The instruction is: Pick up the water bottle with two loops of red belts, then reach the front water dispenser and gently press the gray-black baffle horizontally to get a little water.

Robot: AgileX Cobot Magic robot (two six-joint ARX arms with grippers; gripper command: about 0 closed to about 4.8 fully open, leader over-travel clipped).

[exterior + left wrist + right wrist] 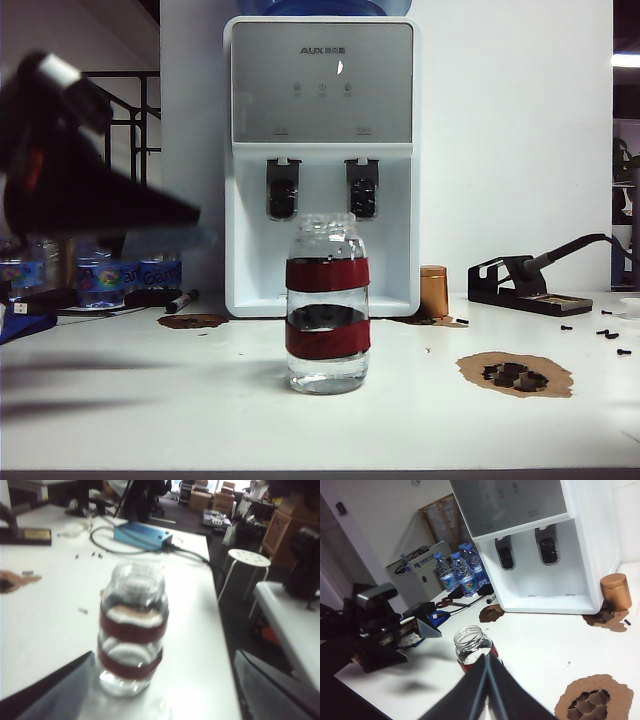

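Water bottle [327, 302] stands upright on surface [150, 410], directly before water dispenser [322, 160], untouched. Left gripper [162, 690] beside it, fingers [55, 692] spread wide to straddle the body. Right gripper [487, 680] hangs above, fingers pressed together, idle.

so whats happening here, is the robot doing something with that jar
The left gripper is open and closing in on the water bottle, the clear jar with two red bands, which stands upright on the white table in front of the water dispenser. Its fingers approach the jar but do not grip it yet. The right gripper is shut, hanging back above the table and holding nothing. The gray-black baffle on the dispenser is untouched.
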